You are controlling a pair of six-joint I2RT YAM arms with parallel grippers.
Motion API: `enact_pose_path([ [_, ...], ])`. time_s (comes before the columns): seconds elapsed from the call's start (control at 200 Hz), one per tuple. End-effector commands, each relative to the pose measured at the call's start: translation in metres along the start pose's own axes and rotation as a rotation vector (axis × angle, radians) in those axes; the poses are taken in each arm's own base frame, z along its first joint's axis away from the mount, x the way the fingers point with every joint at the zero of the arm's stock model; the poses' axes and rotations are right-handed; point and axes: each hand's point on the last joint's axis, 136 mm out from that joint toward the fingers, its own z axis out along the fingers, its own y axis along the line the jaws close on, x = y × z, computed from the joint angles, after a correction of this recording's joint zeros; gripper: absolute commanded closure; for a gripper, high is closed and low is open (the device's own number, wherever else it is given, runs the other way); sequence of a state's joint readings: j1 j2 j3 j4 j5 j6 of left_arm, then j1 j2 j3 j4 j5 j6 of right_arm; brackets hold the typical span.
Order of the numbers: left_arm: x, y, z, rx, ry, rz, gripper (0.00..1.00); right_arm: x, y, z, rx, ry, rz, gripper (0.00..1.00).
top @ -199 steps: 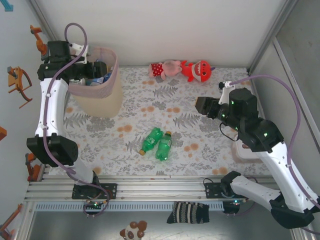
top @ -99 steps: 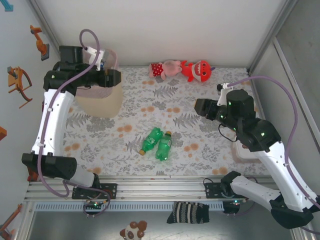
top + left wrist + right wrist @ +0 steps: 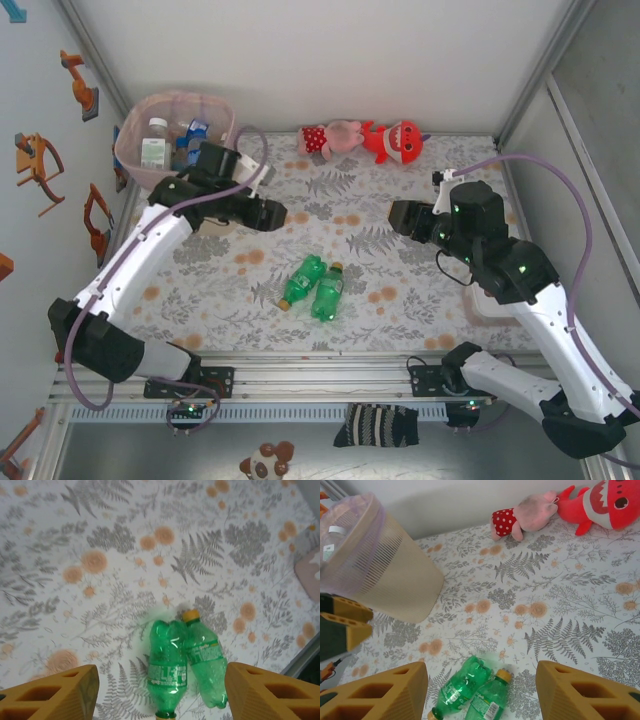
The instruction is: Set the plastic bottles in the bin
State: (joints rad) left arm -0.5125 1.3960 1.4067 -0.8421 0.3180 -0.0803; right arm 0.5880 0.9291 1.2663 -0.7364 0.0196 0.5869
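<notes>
- Step in hand, as judged: a fresh pick is being lined up; the left gripper (image 3: 270, 213) is hovering over the floral cloth (image 3: 400, 290) between the bin (image 3: 135, 165) and the two green bottles (image 3: 314, 286), fingers spread wide and carrying nothing
- The right gripper (image 3: 398, 216) is hanging to the right of the pair, likewise released and empty
- The green bottles are lying side by side near the table's centre, touching; one is showing a yellow cap (image 3: 190, 615)
- The bin is standing at the far left corner, with clear bottles (image 3: 155, 150) sitting inside
- Next move is calling for a descent astride one bottle's body; the touching neighbour is leaving little room for a finger
- Materials: the bottles are translucent, ribbed and round, so likely to roll; the bin is showing a pink mesh upper, beige lower body and rounded-square rim
</notes>
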Motion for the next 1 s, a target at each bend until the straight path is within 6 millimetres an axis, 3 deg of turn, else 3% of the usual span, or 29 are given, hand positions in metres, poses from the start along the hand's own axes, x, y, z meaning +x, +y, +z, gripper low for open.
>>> enact_pose_path([
  [0.0, 0.016, -0.008, 0.018, -0.026, 0.024, -0.011, 0.34, 0.002, -0.004, 0.004, 0.020, 0.000, 0.008, 0.42],
  [0.19, 0.052, -0.025, 0.057, -0.030, 0.128, 0.012, 0.33, 0.003, -0.003, 0.009, 0.016, 0.010, 0.009, 0.42],
  [0.561, 0.105, -0.028, 0.121, -0.075, 0.276, 0.004, 0.24, 0.006, -0.001, 0.012, 0.008, 0.026, 0.006, 0.41],
  [0.851, 0.142, -0.014, 0.154, -0.111, 0.383, -0.016, 0.18, 0.008, -0.003, 0.010, 0.013, 0.034, 0.007, 0.42],
  [0.996, 0.151, -0.008, 0.163, -0.131, 0.402, -0.021, 0.18, 0.008, -0.005, 0.007, 0.015, 0.021, 0.010, 0.41],
])
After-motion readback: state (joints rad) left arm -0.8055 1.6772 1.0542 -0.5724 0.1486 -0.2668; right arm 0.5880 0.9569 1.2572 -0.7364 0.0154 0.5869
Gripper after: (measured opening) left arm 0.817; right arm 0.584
